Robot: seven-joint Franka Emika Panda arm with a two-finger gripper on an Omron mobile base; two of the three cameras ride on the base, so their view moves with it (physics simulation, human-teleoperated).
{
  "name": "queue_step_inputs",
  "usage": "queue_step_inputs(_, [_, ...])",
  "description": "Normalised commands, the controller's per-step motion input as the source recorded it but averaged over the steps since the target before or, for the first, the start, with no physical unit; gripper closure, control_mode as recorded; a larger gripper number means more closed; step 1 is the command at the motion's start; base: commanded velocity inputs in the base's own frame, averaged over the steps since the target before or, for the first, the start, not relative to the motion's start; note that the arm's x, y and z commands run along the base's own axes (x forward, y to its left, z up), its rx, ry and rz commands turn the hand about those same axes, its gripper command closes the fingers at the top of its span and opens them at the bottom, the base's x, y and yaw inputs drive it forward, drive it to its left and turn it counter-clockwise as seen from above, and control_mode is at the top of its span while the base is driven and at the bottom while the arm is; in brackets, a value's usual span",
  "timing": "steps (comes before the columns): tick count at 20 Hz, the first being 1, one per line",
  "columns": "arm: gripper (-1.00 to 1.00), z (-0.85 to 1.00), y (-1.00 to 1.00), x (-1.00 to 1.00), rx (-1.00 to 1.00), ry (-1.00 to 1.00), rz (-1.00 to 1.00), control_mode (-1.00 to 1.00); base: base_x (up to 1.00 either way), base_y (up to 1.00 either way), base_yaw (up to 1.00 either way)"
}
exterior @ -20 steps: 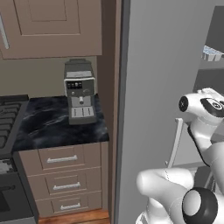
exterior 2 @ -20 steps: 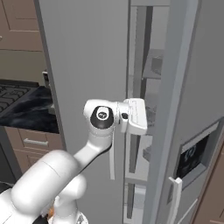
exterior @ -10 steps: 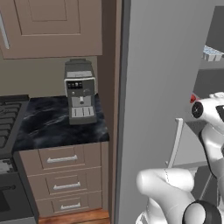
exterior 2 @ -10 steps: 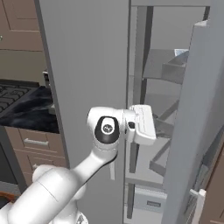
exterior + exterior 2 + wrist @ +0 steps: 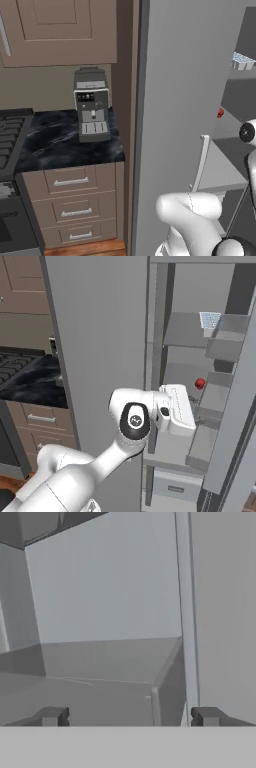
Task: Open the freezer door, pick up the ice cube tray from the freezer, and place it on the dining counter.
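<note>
The freezer door (image 5: 235, 406) stands swung open at the right, its inner shelf bins (image 5: 222, 348) facing the compartment. The ice cube tray (image 5: 210, 320), pale blue-white with a grid, lies on the upper shelf, and shows again as the ice cube tray (image 5: 243, 61) at the top right of the left base view. My gripper (image 5: 130, 717) is open, its fingertips (image 5: 54, 716) wide apart with nothing between them, facing a bare grey shelf. My hand (image 5: 179, 410) is in front of the compartment, well below and left of the tray. The dining counter is out of view.
The plain grey twin door (image 5: 185, 100) stays shut, with its pale handle (image 5: 200, 162). A small red object (image 5: 200, 383) sits on a middle shelf and a drawer (image 5: 172, 486) lies low inside. A coffee machine (image 5: 91, 105) stands on the black marble worktop (image 5: 60, 145) beside a stove (image 5: 7, 135).
The freezer door has swung farther open to the right, uncovering the shelves and the tray. My hand has moved right, with the opening door. The jaws stay open.
</note>
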Motion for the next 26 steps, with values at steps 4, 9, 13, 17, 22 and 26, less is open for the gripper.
queue_step_inputs(4, [-1.0,0.0,-0.35,-0.3,0.0,0.0,0.0,-1.0,0.0,0.0,0.0])
queue_step_inputs(9, [-1.0,0.0,-0.33,-0.31,0.0,0.0,0.0,-1.0,0.0,0.0,0.0])
queue_step_inputs(13, [-1.0,0.0,-0.29,-0.3,0.0,0.0,0.0,-1.0,0.0,0.0,0.0])
queue_step_inputs(17, [-1.0,0.0,-0.22,-0.21,0.0,0.0,0.0,-1.0,0.0,0.0,0.0])
queue_step_inputs(22, [-1.0,0.0,-0.11,-0.13,0.0,0.0,0.0,-1.0,0.0,0.0,0.0])
queue_step_inputs(26, [-1.0,0.0,0.0,-0.22,0.0,0.0,0.0,-1.0,0.0,0.0,0.0])
